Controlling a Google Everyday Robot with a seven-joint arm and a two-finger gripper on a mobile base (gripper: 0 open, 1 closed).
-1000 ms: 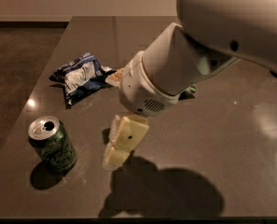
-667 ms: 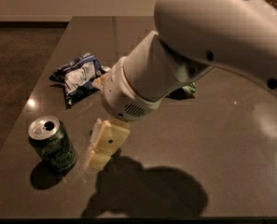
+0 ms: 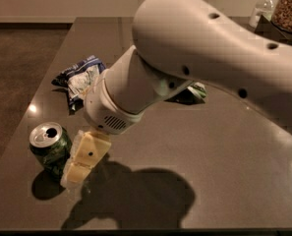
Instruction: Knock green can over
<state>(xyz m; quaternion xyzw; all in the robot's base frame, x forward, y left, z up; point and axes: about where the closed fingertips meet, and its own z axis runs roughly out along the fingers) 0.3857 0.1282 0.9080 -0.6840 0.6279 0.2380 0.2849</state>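
Dark glossy table (image 3: 224,146) in a dim room, brownish floor off to the left. Near the front-left corner, the can (image 3: 49,150): standing upright, silver top and pull-tab hole facing up, long axis straight up and down. Right next to it, the gripper (image 3: 84,159), hanging off a big white arm (image 3: 194,48) that swoops in from the upper right. Sits well above the tabletop by the look of it, about level with the can's top and on its right side in the view. So close it might be touching already, honestly can't tell from here. Can't tell either whether the gripper is open or closed; doesn't seem to be holding anything though. Key bit for the next move: can lies directly left of the gripper in the view, so probably just needs a sideways shove that way, ideally landing up near the rim rather than the base so it tips instead of sliding. Plenty of table edge nearby on that side, so could roll off if hit hard. Crinkled bag (image 3: 81,77) further back, well apart from all this.
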